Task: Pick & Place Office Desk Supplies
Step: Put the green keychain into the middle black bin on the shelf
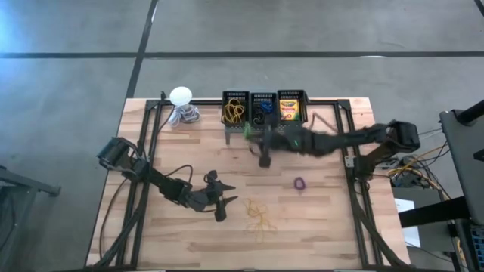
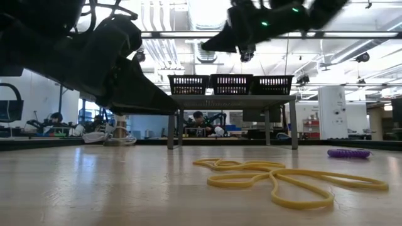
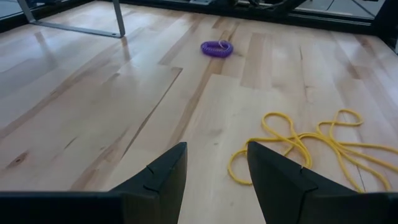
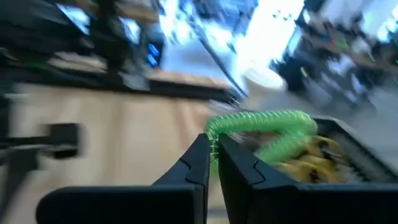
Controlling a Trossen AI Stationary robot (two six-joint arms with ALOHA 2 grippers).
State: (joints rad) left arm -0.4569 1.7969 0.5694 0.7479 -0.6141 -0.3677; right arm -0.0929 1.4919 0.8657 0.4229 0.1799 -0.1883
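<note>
My right gripper [image 4: 212,160] is shut on a green coiled ring [image 4: 261,121] and hangs in the air just in front of the black basket of yellow rubber bands [image 1: 234,111]. In the high view it is my right gripper [image 1: 254,137] that reaches from the table's right side. My left gripper [image 3: 214,169] is open, low over the table's near-left part, also seen as my left gripper [image 1: 221,202]. A tangle of yellow rubber bands [image 3: 305,146] lies flat on the wood just right of it. A purple coiled ring [image 1: 299,183] lies on the table farther right. My right gripper pinches the green ring between its two fingers at one end of the loop [image 4: 213,132]. The rest of the coil stretches away from the fingers toward the basket holding yellow bands [image 4: 314,155]. The ring is lifted clear of the table; whether it touches the basket I cannot tell.
Three black baskets stand in a row on a grey metal stand [image 2: 231,97] at the far edge: yellow bands, blue items [image 1: 263,106], a crayon box [image 1: 290,109]. A white ball-shaped object [image 1: 181,96] sits far left. Bare wood lies between the arms.
</note>
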